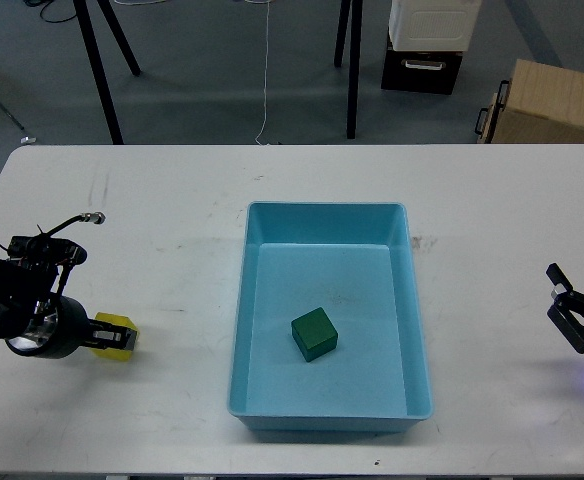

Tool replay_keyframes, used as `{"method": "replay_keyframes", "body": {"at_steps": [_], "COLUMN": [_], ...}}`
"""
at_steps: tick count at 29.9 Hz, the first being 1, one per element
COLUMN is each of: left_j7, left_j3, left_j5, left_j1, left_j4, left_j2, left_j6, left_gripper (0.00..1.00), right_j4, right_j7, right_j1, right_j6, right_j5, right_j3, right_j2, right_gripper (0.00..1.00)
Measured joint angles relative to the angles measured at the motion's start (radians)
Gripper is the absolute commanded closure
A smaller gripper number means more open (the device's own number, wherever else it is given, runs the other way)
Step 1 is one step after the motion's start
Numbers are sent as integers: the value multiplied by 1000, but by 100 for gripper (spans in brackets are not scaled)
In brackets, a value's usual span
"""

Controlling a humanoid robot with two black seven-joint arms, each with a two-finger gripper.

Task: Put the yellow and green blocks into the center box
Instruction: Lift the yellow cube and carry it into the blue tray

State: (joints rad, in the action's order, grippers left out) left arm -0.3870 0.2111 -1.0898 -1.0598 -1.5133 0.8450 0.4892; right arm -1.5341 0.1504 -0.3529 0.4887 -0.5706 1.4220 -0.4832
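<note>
A green block (314,334) lies inside the light blue box (262,300) at the table's center. A yellow block (117,335) sits on the white table at the left, between the fingers of my left gripper (113,337). The black fingers close on the block's left and right sides; the block looks just at or slightly above the table. My right gripper (569,317) is at the far right edge of the table, its two fingers spread apart and empty.
The white table (172,220) spreads around the box. Beyond its far edge stand tripod legs (102,80), a black-and-white case (427,45) and a wooden cabinet (550,102) on the floor.
</note>
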Motion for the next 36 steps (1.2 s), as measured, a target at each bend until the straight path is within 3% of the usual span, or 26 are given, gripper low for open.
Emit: {"method": "replay_keyframes", "body": {"at_steps": [8, 15, 22, 36], "left_j7": [-1, 2, 2, 2], "left_j3": [-85, -107, -9, 58], "left_j5": [16, 140, 210, 242], "left_j1": [-50, -355, -528, -544], "left_j4": [-16, -56, -21, 142], "left_j2": [29, 10, -223, -673], "left_j6": [0, -1, 0, 0], "left_gripper": [99, 98, 97, 90], "right_j4": [0, 0, 3, 14], "right_j7": [0, 0, -1, -1], "right_j1": [-1, -2, 0, 2], "right_j6": [0, 0, 0, 0], "right_j5": [0, 0, 0, 0], "right_j3": [0, 6, 13, 14], "right_j2": [0, 0, 0, -9], "right_gripper": [1, 1, 1, 1]}}
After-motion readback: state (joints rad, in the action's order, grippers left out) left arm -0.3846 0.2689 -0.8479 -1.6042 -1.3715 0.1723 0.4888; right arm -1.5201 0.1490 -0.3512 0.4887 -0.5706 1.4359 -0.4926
